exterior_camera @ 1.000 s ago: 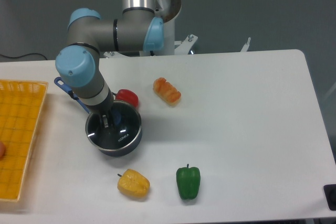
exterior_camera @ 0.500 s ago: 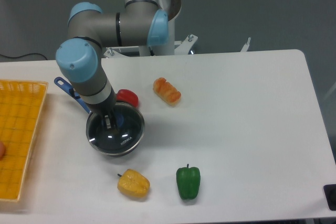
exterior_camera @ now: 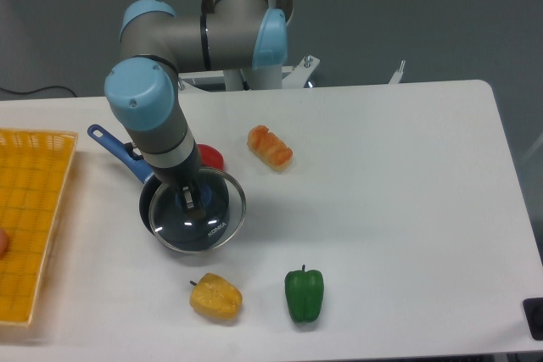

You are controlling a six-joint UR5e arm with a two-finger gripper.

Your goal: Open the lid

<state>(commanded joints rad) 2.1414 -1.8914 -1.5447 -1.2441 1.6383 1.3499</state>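
While gripped by end effector (exterior_camera: 188, 199), round glass lid (exterior_camera: 198, 211)

A white table (exterior_camera: 399, 201) stands against a dull grey-green floor, evenly lit.

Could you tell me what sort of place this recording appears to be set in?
Probably a robotics lab rather than a kitchen: an arm mounted at a plain white table, and what look like toy foods such as a green pepper laid out around a saucepan.
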